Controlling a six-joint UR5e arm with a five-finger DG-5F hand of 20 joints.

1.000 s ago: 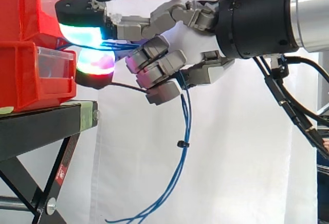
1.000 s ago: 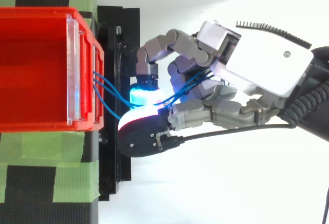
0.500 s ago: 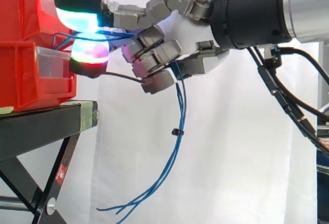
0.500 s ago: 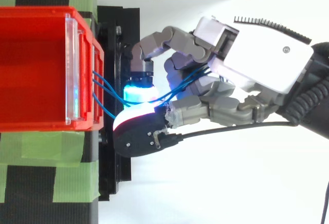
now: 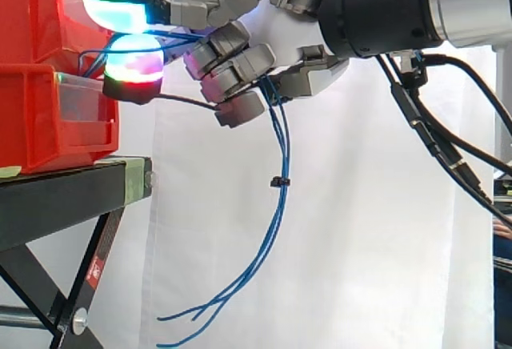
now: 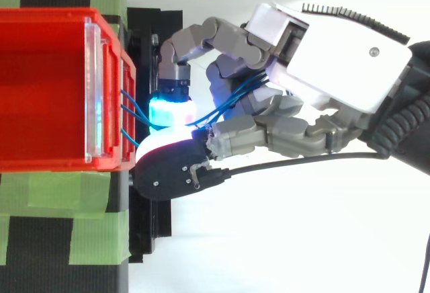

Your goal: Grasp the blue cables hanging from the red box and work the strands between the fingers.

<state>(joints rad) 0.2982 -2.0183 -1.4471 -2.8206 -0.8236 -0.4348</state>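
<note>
Robot hand (image 5: pixel 276 37) close up against red box (image 6: pixel 40 91), fingers curled round blue cables (image 5: pixel 281 157). Strands leave the box front, pass between glowing fingertips (image 5: pixel 132 65), cross the palm, and dangle loose below.

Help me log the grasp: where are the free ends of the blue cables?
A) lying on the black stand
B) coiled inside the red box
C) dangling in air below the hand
C: the blue cables drop from the curled fingers of the hand and their ends hang free, lower than the top of the black stand.
</note>
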